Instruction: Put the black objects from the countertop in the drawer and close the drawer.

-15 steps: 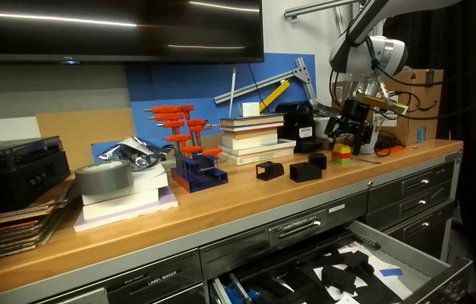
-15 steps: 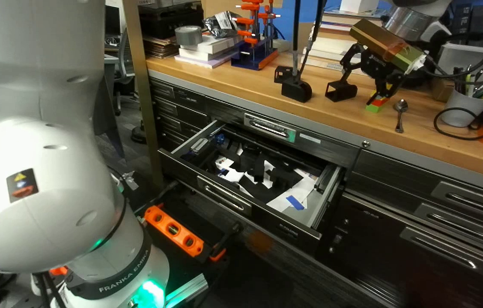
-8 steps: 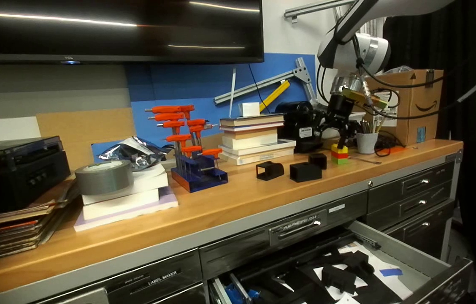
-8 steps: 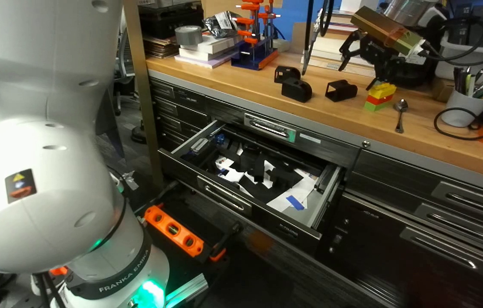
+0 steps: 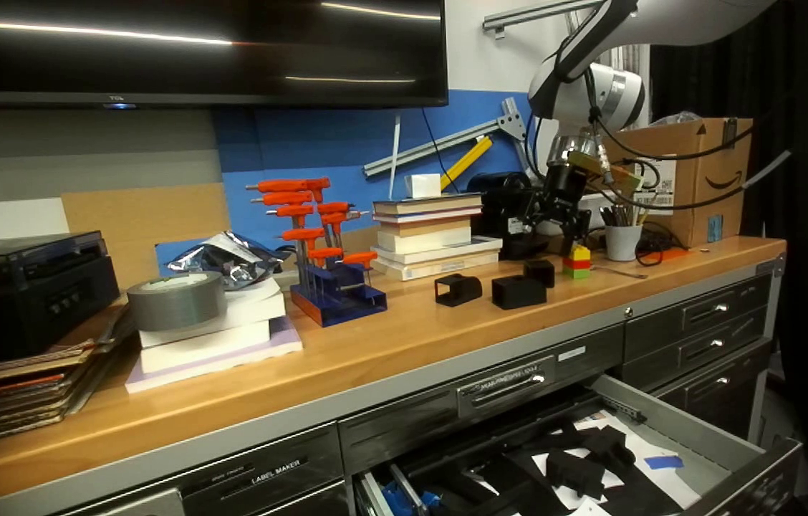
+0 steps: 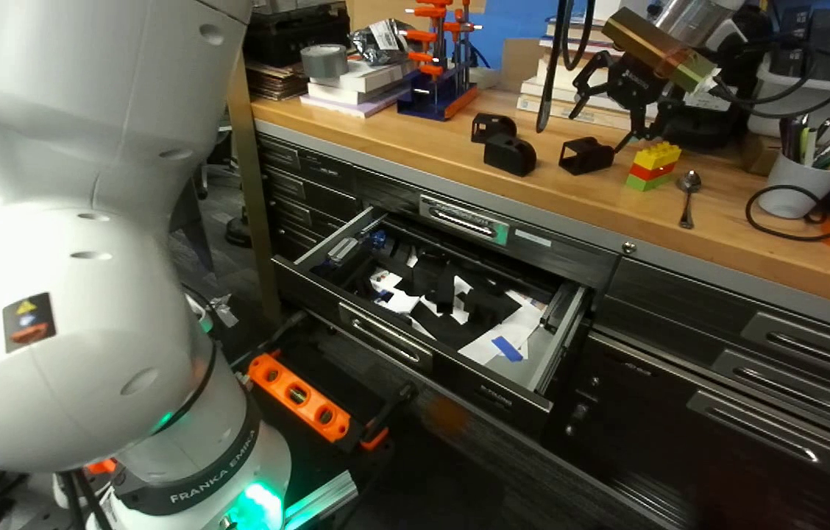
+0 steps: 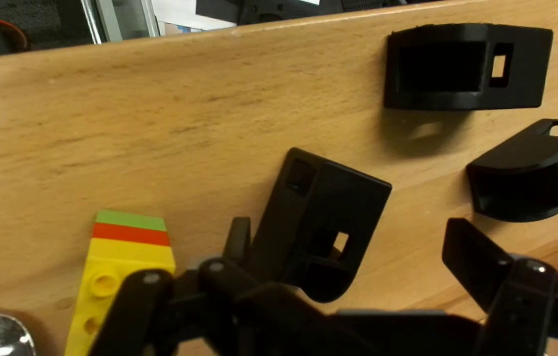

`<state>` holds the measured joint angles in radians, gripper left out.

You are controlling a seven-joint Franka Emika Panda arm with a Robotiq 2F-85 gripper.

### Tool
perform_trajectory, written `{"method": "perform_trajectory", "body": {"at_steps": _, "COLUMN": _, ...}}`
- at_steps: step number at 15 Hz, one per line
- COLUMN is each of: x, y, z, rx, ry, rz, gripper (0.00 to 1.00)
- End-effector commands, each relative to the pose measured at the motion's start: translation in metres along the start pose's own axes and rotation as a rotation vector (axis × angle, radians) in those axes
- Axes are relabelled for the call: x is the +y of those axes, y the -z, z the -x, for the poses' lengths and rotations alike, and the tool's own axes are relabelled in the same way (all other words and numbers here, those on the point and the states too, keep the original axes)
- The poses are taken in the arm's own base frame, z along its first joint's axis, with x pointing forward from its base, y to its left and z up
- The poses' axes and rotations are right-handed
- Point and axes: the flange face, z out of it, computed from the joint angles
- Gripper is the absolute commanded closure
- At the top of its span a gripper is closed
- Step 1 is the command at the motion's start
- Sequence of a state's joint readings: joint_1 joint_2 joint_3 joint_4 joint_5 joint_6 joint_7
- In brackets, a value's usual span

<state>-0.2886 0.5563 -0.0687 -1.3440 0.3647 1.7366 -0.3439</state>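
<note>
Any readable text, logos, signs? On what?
"TCL": wide black television
"LABEL MAKER": closed dark metal drawer
"FRANKA EMIKA": dark band on white robot arm
Yellow triangle: dark sticker, same arm
Curved arrow: brown cardboard box
Too small or blurred: print on open dark drawer, other drawer labels, white labels on box, black device, silver bag

Television: you can read TCL at its bottom edge, far left
Left drawer front: LABEL MAKER, the smaller line above too blurred
Middle drawer front: its label too blurred for you to read
Your arm's base: FRANKA EMIKA, near left
Your arm's sticker: yellow warning triangle
Cardboard box: curved smile arrow, far right
</note>
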Motion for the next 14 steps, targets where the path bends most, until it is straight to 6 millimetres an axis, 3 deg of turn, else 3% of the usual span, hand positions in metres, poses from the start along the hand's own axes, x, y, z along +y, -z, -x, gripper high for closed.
{"method": "perform_trajectory", "body": {"at_steps": 1, "x": 0.000, "y": -0.005, "z": -0.021, "rx": -0.015, "ry": -0.006, "rz": -0.003, "gripper": 0.00}}
{"method": "perform_trajectory", "body": {"at_steps": 4, "x": 0.000, "y": -0.019, "z": -0.036, "rx": -0.013, "ry": -0.038, "rz": 0.035, "gripper": 0.00}}
{"method": "perform_trajectory", "body": {"at_steps": 9, "x": -0.016, "y": -0.026, "z": -0.054, "rx": -0.013, "ry": -0.096, "rz": 0.130, "gripper": 0.00}}
{"method": "perform_trajectory", "body": {"at_steps": 14, "x": -0.028, "y": -0.041, "z": -0.060, "rx": -0.052, "ry": -0.155, "rz": 0.221, "gripper": 0.00}}
